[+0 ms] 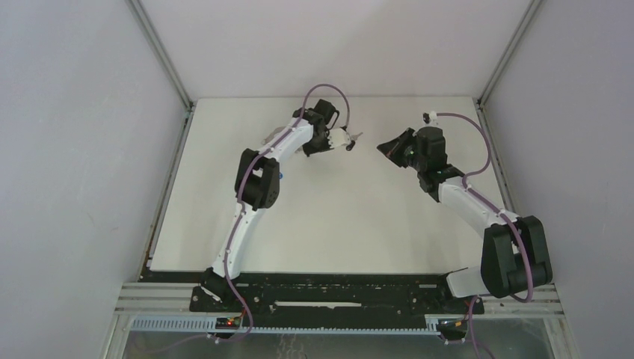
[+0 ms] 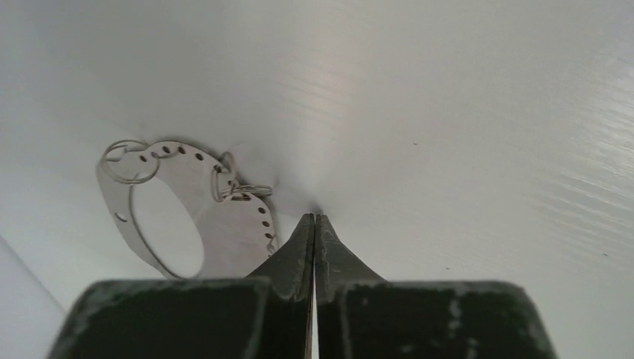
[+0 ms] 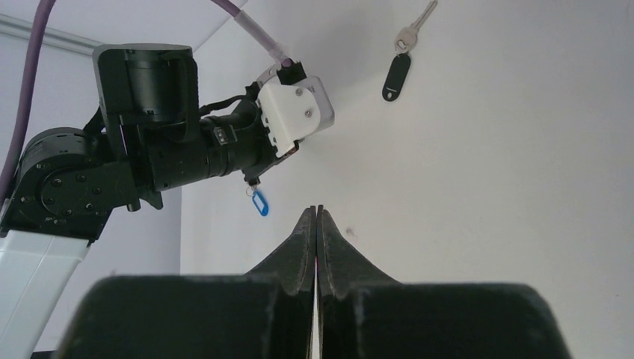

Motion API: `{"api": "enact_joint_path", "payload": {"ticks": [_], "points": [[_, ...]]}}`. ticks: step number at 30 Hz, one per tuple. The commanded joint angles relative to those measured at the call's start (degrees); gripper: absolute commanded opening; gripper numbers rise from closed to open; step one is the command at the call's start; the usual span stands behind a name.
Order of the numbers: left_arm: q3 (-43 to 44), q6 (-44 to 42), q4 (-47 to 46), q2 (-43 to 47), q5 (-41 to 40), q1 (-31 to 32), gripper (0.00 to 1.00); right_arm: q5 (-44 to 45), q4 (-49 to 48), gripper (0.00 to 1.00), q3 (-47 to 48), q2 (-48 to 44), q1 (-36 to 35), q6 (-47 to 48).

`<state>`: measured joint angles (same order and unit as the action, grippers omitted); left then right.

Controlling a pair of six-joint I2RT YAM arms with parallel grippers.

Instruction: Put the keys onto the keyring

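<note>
The keyring [image 2: 224,224], a flat grey metal loop with a row of holes and small wire rings [image 2: 128,161], lies on the white table just left of my left gripper [image 2: 315,218]. That gripper is shut with nothing between its fingers. In the right wrist view the black-headed key [image 3: 395,75] lies on the table with its silver blade pointing away. The blue-headed key [image 3: 259,202] lies beneath the left arm [image 3: 157,153]. My right gripper [image 3: 317,210] is also shut and empty, hovering apart from both keys. From above, the left gripper [image 1: 350,140] points down near the back and the right gripper points left towards it.
Grey walls enclose the white table [image 1: 344,224] on three sides, and a metal rail [image 1: 336,303] runs along the near edge. Purple cables loop over both arms.
</note>
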<state>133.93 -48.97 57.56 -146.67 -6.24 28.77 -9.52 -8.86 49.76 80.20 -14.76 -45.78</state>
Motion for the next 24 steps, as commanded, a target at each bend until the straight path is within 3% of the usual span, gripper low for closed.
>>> {"api": "enact_joint_path", "payload": {"ticks": [1,5,9,11,15,17,19,24], "points": [[-3.0,-4.1,2.8,4.1,6.6,0.2,0.00,0.5,-2.1,0.00,-0.3,-2.3,0.0,-0.1],[-10.4,-3.0,3.9,11.1,12.9,0.4,0.00,0.8,-2.6,0.00,-0.3,-1.4,-0.1,0.1],[-12.2,5.0,-4.6,15.6,6.9,-0.6,0.03,0.9,-3.6,0.00,-0.4,-0.1,-0.3,-0.3],[-9.2,10.5,-10.4,14.6,0.7,-2.0,0.21,1.0,-4.8,0.03,-1.0,0.1,-0.5,-0.7],[3.7,23.5,-10.6,8.3,-1.2,-5.7,0.80,1.6,-6.7,0.19,-2.4,-0.3,-1.4,-0.8],[4.8,27.4,-11.5,7.1,0.3,-6.2,0.92,1.9,-7.5,0.24,-3.2,-0.5,-1.7,-0.8],[3.3,30.1,-13.0,7.3,1.1,-5.7,0.97,2.0,-8.7,0.25,-4.0,-0.6,-1.9,-0.9],[1.0,39.1,-14.9,6.3,3.7,-5.0,1.00,1.8,-10.3,0.25,-5.1,-0.3,-2.0,-1.2]]}}
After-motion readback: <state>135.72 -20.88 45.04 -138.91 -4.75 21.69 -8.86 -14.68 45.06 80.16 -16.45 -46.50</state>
